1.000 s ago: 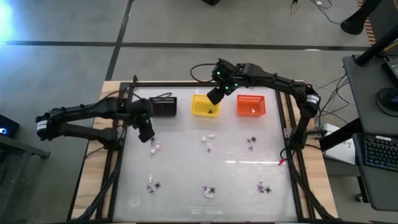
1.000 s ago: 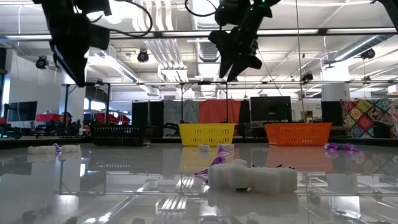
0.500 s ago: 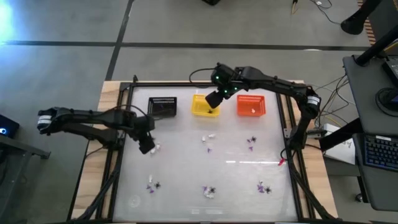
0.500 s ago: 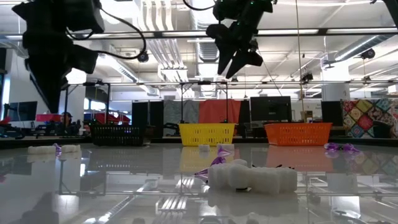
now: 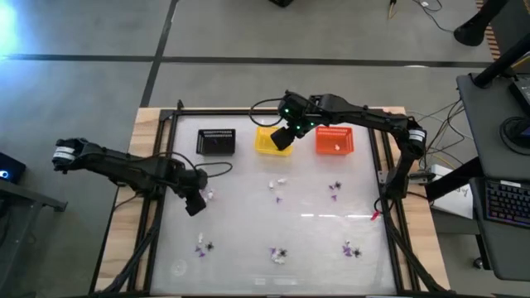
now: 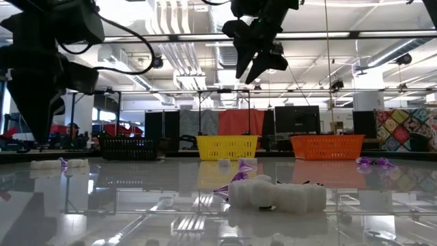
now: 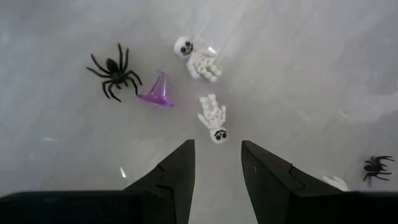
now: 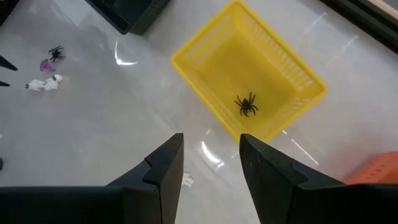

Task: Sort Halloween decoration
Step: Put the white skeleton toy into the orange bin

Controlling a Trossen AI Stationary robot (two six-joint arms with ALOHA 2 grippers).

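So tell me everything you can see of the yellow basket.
The yellow basket is a small rectangular plastic tub with slatted, grid-like walls and a solid floor. It stands upright on the glossy white table, between a black basket and an orange basket. One black toy spider lies on its floor. The right gripper hangs above its near edge, jaws open, not touching it.

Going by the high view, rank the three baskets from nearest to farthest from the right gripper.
Measured from the right gripper, which hangs open over the table's far side:
1. Yellow basket, directly under the gripper, the middle one of the row.
2. Orange basket, to the yellow one's right.
3. Black basket, at the row's left end.
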